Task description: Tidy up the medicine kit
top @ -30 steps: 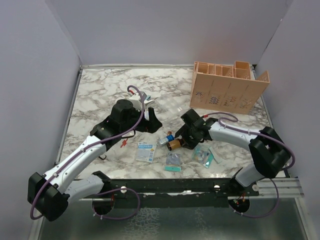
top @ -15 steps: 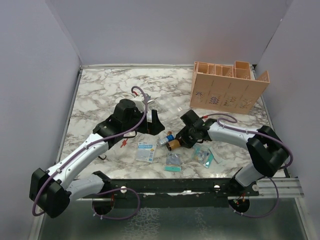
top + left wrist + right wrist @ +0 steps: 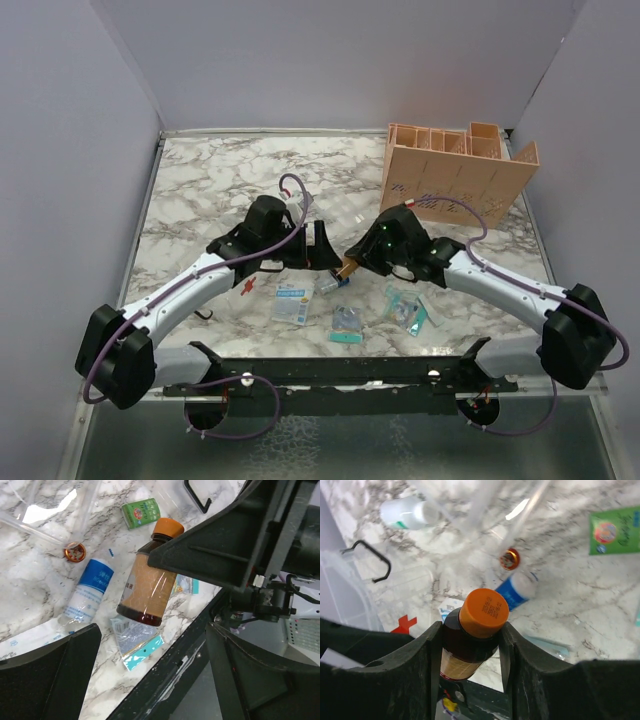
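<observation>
Handover: we are gripping the brown orange-capped bottle [image 3: 483, 612] in the right jaws, left jaws gaping open. We are advising closing the left jaws on the bottle, then opening the right jaws.

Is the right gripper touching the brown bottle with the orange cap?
Touching. In the right wrist view the right gripper presses a finger against each side of the brown bottle below its cap.

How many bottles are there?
3: a brown bottle in the right gripper, a blue bottle lying on the table, a white bottle near the clear box. Others may be hidden.
</observation>
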`<state>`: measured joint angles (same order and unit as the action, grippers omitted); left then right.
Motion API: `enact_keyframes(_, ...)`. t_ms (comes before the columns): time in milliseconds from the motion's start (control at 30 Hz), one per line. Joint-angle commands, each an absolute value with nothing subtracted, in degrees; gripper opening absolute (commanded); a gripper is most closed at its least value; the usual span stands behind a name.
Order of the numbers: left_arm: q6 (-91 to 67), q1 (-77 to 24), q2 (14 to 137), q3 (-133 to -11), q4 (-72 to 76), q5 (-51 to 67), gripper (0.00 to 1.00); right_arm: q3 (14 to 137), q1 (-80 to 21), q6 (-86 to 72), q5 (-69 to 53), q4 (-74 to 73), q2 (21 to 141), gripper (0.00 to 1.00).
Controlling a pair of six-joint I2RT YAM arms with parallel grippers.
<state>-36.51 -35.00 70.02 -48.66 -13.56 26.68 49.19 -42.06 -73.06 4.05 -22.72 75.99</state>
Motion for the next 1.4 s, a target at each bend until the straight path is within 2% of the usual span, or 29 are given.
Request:
enact_keyframes(0, -42.0, -35.2, 71.0, -50.0, -7.6, 31.5, 0.87, 52.4, -42.5, -58.3, 0.2, -13.6, 72.5, 0.34)
enact_keyframes(333, -45.4, -35.2, 71.3, -47.5, -3.4, 32.6, 0.56, 52.8, -42.4, -47.7, -12.8, -4.0, 70.6, 0.34)
enact_keyframes(400, -45.1, -35.2, 70.5, -47.3, -3.0, 31.5, 0.49, 53.1, -42.4, -47.4, -13.8, -4.0, 70.9, 0.34)
enact_keyframes(467, -44.9, -35.2, 70.2, -47.1, -2.5, 30.6, 0.37, 53.5, -42.4, -47.2, -14.1, -4.3, 70.9, 0.35)
enact_keyframes(500, -44.9, -35.2, 70.1, -46.7, -2.3, 29.9, 0.31, 53.6, -42.4, -47.2, -14.1, -4.6, 70.9, 0.39)
enact_keyframes(533, -44.9, -35.1, 70.0, -46.3, -2.5, 29.2, 0.27, 54.1, -42.4, -47.3, -13.8, -5.4, 71.0, 0.48)
enact_keyframes(600, -45.3, -35.1, 69.5, -45.7, -3.4, 26.9, 0.25, 55.7, -42.4, -47.6, -12.2, -8.2, 71.1, 0.65)
enact_keyframes(667, -45.9, -34.9, 68.3, -45.2, -4.3, 23.9, 0.25, 57.2, -42.4, -47.9, -10.1, -10.4, 70.9, 0.76)
enact_keyframes(733, -46.9, -34.4, 66.7, -45.5, -6.8, 19.2, 0.25, 57.9, -42.4, -48.2, -7.9, -11.2, 70.0, 0.82)
enact_keyframes(967, -48.6, -30.4, 61.1, -50.6, -21.8, -4.5, 0.25, 60.1, -42.4, -45.7, -0.6, -12.9, 65.1, 0.83)
enact_keyframes(1100, -51.8, -27.0, 59.5, -52.8, -27.4, -12.5, 0.25, 57.9, -42.4, -44.4, 1.9, -13.3, 63.2, 0.83)
enact_keyframes(1200, -60.5, -25.3, 57.9, -52.4, -35.1, -19.1, 0.25, 57.1, -42.4, -44.0, 2.6, -13.9, 63.5, 0.82)
enact_keyframes(1367, -68.9, -23.5, 53.0, -45.5, -38.8, -22.2, 0.25, 58.3, -42.4, -43.5, 3.3, -15.5, 65.9, 0.81)
